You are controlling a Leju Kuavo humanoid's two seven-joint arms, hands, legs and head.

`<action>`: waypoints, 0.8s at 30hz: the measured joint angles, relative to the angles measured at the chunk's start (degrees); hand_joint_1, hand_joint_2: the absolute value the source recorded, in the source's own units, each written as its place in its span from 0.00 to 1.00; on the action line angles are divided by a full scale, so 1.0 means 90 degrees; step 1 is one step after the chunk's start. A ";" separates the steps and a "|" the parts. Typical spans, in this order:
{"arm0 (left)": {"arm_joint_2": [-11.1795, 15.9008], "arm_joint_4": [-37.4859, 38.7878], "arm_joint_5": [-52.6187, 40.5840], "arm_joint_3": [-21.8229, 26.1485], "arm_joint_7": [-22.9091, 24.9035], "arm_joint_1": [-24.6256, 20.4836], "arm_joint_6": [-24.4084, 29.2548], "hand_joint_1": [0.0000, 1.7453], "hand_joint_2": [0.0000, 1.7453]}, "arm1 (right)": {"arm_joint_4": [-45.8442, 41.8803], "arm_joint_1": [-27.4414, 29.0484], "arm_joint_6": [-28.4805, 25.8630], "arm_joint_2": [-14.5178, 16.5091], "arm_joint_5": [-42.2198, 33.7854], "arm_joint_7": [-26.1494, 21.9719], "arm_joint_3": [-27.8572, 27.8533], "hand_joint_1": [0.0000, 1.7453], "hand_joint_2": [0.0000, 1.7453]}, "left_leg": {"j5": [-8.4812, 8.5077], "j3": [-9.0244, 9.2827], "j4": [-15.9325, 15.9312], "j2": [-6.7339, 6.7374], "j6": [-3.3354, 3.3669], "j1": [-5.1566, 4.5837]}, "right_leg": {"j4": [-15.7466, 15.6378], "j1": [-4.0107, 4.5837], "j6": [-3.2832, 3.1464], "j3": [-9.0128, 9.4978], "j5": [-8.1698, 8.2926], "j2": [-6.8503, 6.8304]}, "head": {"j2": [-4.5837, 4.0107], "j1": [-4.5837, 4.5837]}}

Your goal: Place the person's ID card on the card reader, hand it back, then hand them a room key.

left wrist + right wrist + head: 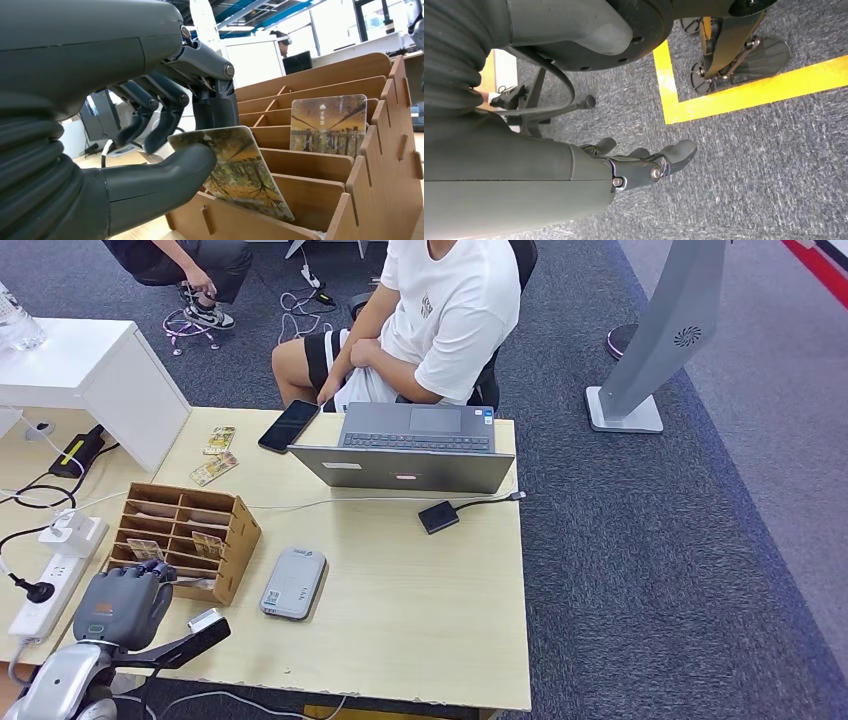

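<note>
Grey carpet runs all around our light wooden desk (420,590). Near the left front edge stands a brown wooden card rack (185,537) with many slots. Our left hand (122,605) is at the rack's near side, and it pinches a room key (239,170) between thumb and fingers. That card has a picture of trees on it; it leans at a slant, with its long side going from our hand down into a front slot. Another picture card (329,123) stands upright in a slot farther back. Just right of the rack lies the grey card reader (294,582), flat, its long side pointing away from us. Farther off sit an open laptop (412,447) and a dark phone (289,426), and a person in a white shirt (440,310) sits behind them. Our right hand (644,162) hangs over the carpet, fingers loosely apart, holding nothing.
</note>
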 joint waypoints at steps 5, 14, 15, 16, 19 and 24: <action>0.0000 -0.0008 0.0002 0.0013 -0.0001 0.0002 0.0010 1.00 1.00 | 0.0000 0.0001 0.0011 -0.0002 -0.0001 -0.0020 -0.0054 0.00 1.00 | 0.0000 0.0000 0.0000 0.0000 0.0000 0.0000 | 0.0000 0.0000 0.0000 0.0000 0.0000 0.0000 | 0.0000 -0.0001; -0.0001 -0.0277 0.0001 0.0017 -0.0170 0.0093 0.0324 1.00 1.00 | 0.0000 0.0005 0.0032 -0.0003 -0.0002 -0.0056 -0.0084 0.00 1.00 | 0.0000 -0.0001 0.0000 0.0000 0.0000 0.0000 | 0.0000 0.0000 0.0000 -0.0001 0.0000 0.0000 | 0.0000 -0.0001; -0.0001 -0.0409 -0.0002 0.0016 -0.0225 0.0129 0.0439 1.00 1.00 | 0.0000 0.0007 0.0030 -0.0003 -0.0003 -0.0069 -0.0091 0.00 1.00 | 0.0000 -0.0001 0.0000 0.0000 0.0000 0.0000 | 0.0000 0.0000 0.0000 -0.0001 0.0000 -0.0001 | 0.0000 0.0000; -0.0001 -0.0563 -0.0008 0.0016 -0.0272 0.0167 0.0549 1.00 1.00 | 0.0000 0.0008 0.0025 -0.0002 -0.0004 -0.0082 -0.0098 0.00 1.00 | 0.0000 -0.0001 0.0001 -0.0001 0.0000 0.0000 | 0.0000 0.0000 0.0000 -0.0002 0.0000 -0.0001 | 0.0000 -0.0001; 0.0025 -0.1267 -0.0063 -0.0006 -0.0340 0.0245 0.0814 1.00 1.00 | 0.0000 0.0010 -0.0027 0.0006 -0.0036 -0.0122 -0.0126 0.00 1.00 | 0.0000 -0.0002 0.0001 -0.0002 0.0000 -0.0001 | -0.0001 0.0000 0.0000 -0.0002 0.0000 -0.0002 | 0.0000 0.0001; 0.0218 -0.2167 0.0168 -0.0096 -0.0356 -0.0090 0.0819 1.00 1.00 | 0.0000 0.0009 -0.0049 0.0018 0.0010 -0.0098 -0.0187 0.00 1.00 | 0.0003 -0.0001 0.0003 -0.0009 0.0002 -0.0001 | -0.0002 0.0000 0.0000 -0.0002 0.0001 -0.0011 | 0.0000 -0.0001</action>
